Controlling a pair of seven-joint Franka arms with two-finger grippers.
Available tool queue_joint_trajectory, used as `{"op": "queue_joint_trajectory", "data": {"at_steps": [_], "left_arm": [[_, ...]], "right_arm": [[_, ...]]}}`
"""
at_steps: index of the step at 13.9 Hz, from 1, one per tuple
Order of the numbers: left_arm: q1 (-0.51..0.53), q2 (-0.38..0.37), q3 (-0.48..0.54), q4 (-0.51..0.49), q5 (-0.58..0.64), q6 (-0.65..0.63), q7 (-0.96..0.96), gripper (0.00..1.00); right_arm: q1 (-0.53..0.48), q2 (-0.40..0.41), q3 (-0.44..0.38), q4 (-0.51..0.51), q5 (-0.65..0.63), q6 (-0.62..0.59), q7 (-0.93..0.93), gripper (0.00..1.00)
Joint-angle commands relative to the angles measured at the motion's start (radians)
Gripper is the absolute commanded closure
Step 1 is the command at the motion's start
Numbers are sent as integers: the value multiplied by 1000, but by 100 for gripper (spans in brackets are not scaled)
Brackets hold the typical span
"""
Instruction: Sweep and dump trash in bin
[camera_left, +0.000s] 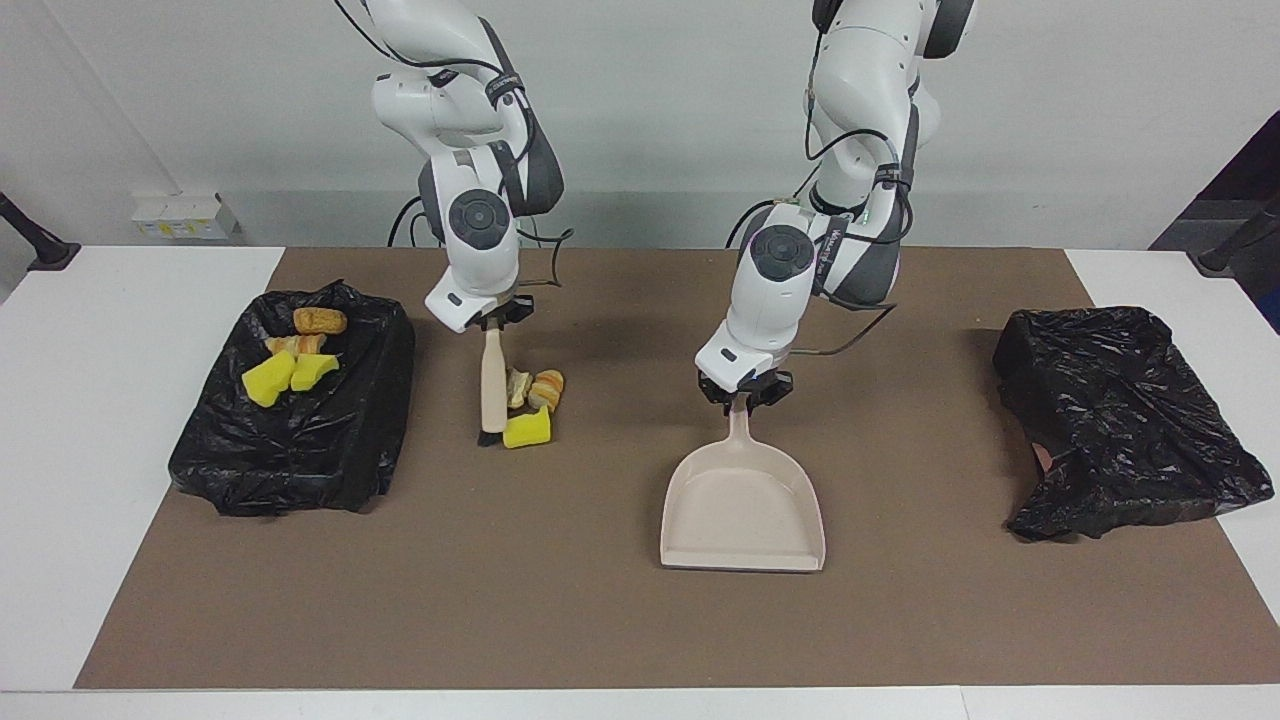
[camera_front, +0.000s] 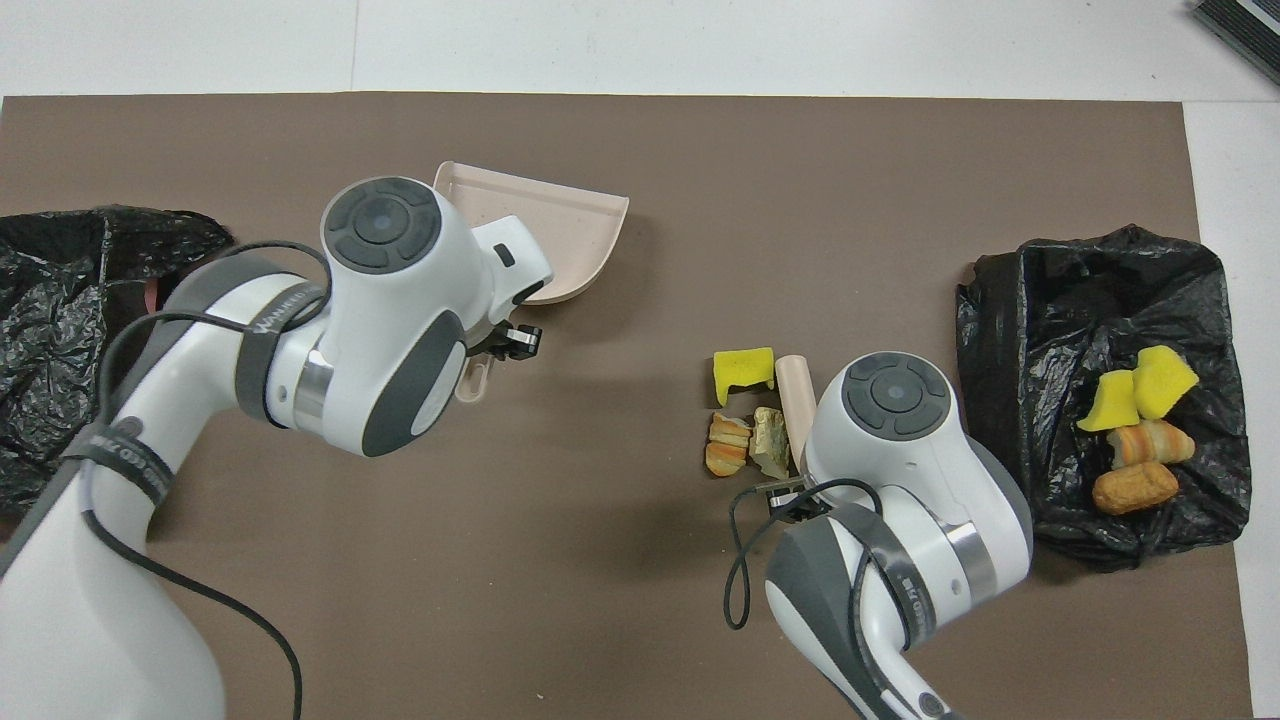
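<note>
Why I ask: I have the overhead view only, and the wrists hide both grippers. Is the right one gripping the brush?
Observer: Yes. The right gripper is shut on the top of the brush handle, and the brush slopes down away from it.
Operator: Bristles down?
Observer: They look down on the mat, beside the yellow sponge chunk.
Operator: And the left?
Observer: The left gripper is shut on the middle of the dustpan handle.

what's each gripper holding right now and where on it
Right gripper holds the brush by its handle's top end; left gripper holds the dustpan by its handle's middle.
</note>
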Motion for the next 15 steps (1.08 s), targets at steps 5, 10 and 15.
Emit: {"op": "queue_joint_trajectory", "data": {"at_steps": [5,10,15], "left_arm": [[152,26,-4,109,1,-171,629,100],[127,-17,-9,21,71,-157,997,100],[5,-141,-13,-217,166,22,1108,100]], "right_arm": [[-42,-172,-6,-55,-23,-146,108,100],[-21,-138,0,-167,-6,20,42,100],[73,-48,0,-167,116,121,98,100]]}}
